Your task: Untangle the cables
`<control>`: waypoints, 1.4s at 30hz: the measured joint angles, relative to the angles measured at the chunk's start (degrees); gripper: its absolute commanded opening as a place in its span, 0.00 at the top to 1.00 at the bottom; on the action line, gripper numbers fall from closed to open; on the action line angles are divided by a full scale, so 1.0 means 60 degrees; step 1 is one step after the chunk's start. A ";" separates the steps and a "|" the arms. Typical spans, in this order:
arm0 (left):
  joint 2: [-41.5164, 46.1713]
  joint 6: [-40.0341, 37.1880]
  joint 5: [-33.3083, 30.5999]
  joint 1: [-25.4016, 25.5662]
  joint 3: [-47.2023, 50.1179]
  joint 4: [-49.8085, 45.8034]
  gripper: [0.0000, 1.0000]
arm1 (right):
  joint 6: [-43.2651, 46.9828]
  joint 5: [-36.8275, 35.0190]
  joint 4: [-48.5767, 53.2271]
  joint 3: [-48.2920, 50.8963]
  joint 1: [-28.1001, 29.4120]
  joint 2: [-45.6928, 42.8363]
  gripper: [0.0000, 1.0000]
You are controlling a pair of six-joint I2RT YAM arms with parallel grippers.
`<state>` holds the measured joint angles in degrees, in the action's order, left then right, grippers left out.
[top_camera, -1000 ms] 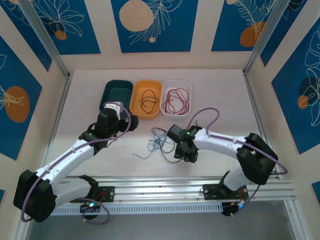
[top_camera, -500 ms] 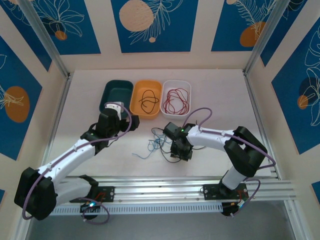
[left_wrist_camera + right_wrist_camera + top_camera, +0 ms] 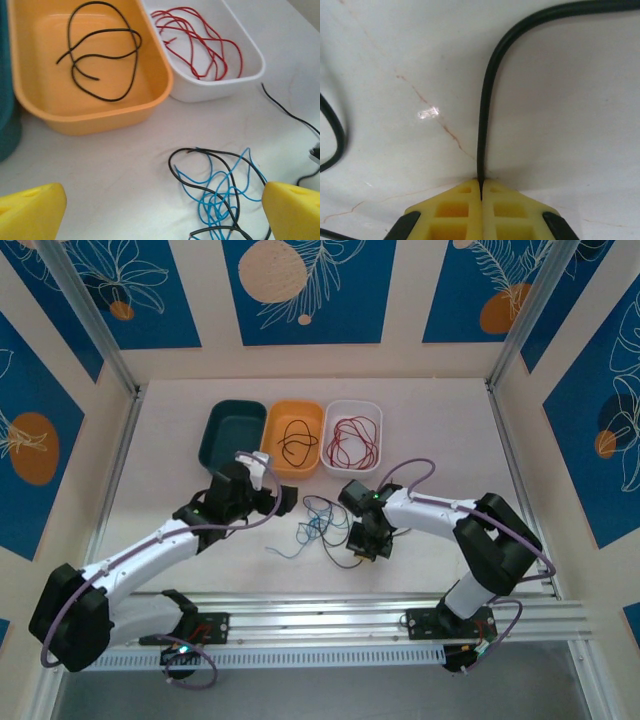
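Observation:
A tangle of blue cable [image 3: 220, 200] and black cable [image 3: 210, 184] lies on the table's middle [image 3: 322, 523]. My right gripper [image 3: 481, 186] is shut on a black cable [image 3: 487, 100] that runs up from between its yellow fingers; from above this gripper [image 3: 362, 545] sits just right of the tangle. My left gripper [image 3: 285, 500] is open, its yellow fingertips [image 3: 30, 212] wide apart, hovering left of the tangle with nothing between them. A black cable [image 3: 102, 55] lies in the orange tray [image 3: 90, 107], and red cables [image 3: 200, 45] lie in the white tray [image 3: 210, 90].
A dark green tray [image 3: 232, 434] stands left of the orange tray [image 3: 291, 466] and the white tray [image 3: 353, 410] at the back. A loose black strand [image 3: 287, 112] runs along the table to the right. Walls and aluminium posts enclose the table; a rail runs along the front.
My left gripper has moved right and forward, toward the tangle. My right gripper stayed by the tangle and closed on the black cable.

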<state>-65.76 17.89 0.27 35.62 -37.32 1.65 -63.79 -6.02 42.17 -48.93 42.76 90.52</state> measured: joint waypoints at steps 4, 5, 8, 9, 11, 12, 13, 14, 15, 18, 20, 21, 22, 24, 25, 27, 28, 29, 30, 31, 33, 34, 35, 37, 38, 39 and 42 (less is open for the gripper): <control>-0.0277 -0.0131 0.0397 0.0036 0.0055 0.0430 0.00 | 0.0131 -0.0211 -0.0146 -0.0004 -0.0280 -0.0484 1.00; -0.0328 -0.0186 0.0492 0.0044 0.0055 0.0532 0.00 | 0.0178 -0.0273 -0.0142 -0.0011 -0.0331 -0.0721 1.00; -0.0393 -0.0433 0.0863 0.0069 0.0055 0.0831 0.00 | 0.0306 -0.0463 -0.0127 -0.0055 -0.0448 -0.1435 1.00; -0.0397 -0.0557 0.0984 0.0076 0.0055 0.0922 0.00 | 0.0342 -0.0506 -0.0095 -0.0084 -0.0455 -0.1617 1.00; -0.0408 -0.0903 0.1341 0.0120 0.0055 0.1137 0.00 | 0.0426 -0.0597 -0.0044 -0.0175 -0.0517 -0.2044 1.00; -0.0433 -0.1086 0.1530 0.0142 0.0055 0.1220 0.00 | 0.0481 -0.0634 -0.0018 -0.0211 -0.0535 -0.2182 1.00; -0.0459 -0.1297 0.1759 0.0171 0.0055 0.1308 0.00 | 0.0557 -0.0670 0.0015 -0.0248 -0.0572 -0.2361 1.00; -0.0503 -0.1508 0.2011 0.0200 0.0055 0.1377 0.00 | 0.0630 -0.0696 0.0047 -0.0273 -0.0594 -0.2539 1.00; -0.0543 -0.1679 0.2251 0.0237 0.0055 0.1446 0.00 | 0.0707 -0.0718 0.0073 -0.0284 -0.0616 -0.2703 1.00; -0.0729 -0.2153 0.2976 0.0357 0.0055 0.1647 0.02 | 0.0973 -0.0747 0.0080 -0.0295 -0.0641 -0.3238 1.00; -0.0922 -0.2277 0.3304 0.0430 0.0055 0.1778 0.03 | 0.1220 -0.0743 0.0051 -0.0310 -0.0641 -0.3570 1.00; -0.1016 -0.2291 0.3391 0.0444 0.0055 0.1872 0.03 | 0.1359 -0.0743 0.0011 -0.0321 -0.0641 -0.3712 1.00; -0.1093 -0.2277 0.3472 0.0448 0.0055 0.1982 0.03 | 0.1512 -0.0739 -0.0018 -0.0346 -0.0641 -0.3854 1.00; -0.1177 -0.2106 0.3574 0.0448 0.0055 0.2269 0.03 | 0.1821 -0.0739 -0.0069 -0.0408 -0.0641 -0.4116 1.00; -0.1188 -0.1993 0.3606 0.0448 0.0055 0.2466 0.03 | 0.2007 -0.0736 -0.0073 -0.0452 -0.0641 -0.4255 1.00; -0.1188 -0.1716 0.3610 0.0452 0.0029 0.2812 0.04 | 0.2397 -0.0707 -0.0062 -0.0532 -0.0641 -0.4510 1.00; -0.1188 -0.1566 0.3592 0.0452 -0.0018 0.2922 0.04 | 0.2623 -0.0699 -0.0058 -0.0583 -0.0641 -0.4656 1.00; -0.1188 -0.1450 0.3530 0.0452 -0.0106 0.2951 0.04 | 0.2830 -0.0678 -0.0055 -0.0619 -0.0634 -0.4779 1.00; -0.1188 -0.1297 0.3450 0.0452 -0.0219 0.3016 0.05 | 0.3056 -0.0667 -0.0033 -0.0681 -0.0630 -0.4940 1.00; -0.1188 -0.1198 0.3381 0.0452 -0.0342 0.3071 0.06 | 0.3275 -0.0648 -0.0004 -0.0750 -0.0623 -0.5104 1.00; -0.1188 -0.0994 0.3344 0.0444 -0.0608 0.3195 0.06 | 0.3654 -0.0590 0.0051 -0.0892 -0.0619 -0.5417 1.00; -0.1188 -0.0940 0.3384 0.0444 -0.0739 0.3308 0.06 | 0.3825 -0.0568 0.0080 -0.0969 -0.0608 -0.5574 1.00; -0.1188 -0.0900 0.3504 0.0441 -0.0831 0.3399 0.07 | 0.3931 -0.0565 0.0117 -0.1042 -0.0605 -0.5683 1.00; -0.1188 -0.0903 0.4036 0.0444 -0.1042 0.3504 0.09 | 0.4153 -0.0561 0.0146 -0.1202 -0.0590 -0.5836 1.00; -0.1188 -0.0951 0.4320 0.0444 -0.1133 0.3486 0.10 | 0.4244 -0.0561 0.0146 -0.1268 -0.0579 -0.5869 1.00; -0.1188 -0.1045 0.4670 0.0448 -0.1290 0.3370 0.11 | 0.4313 -0.0565 0.0149 -0.1330 -0.0561 -0.5872 1.00; -0.1195 -0.1574 0.5399 0.0525 -0.1891 0.2630 0.13 | 0.4470 -0.0565 0.0117 -0.1424 -0.0488 -0.5858 1.00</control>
<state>-72.93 8.45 32.67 38.76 -48.66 17.43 -36.97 -9.41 42.87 -57.47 39.83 55.37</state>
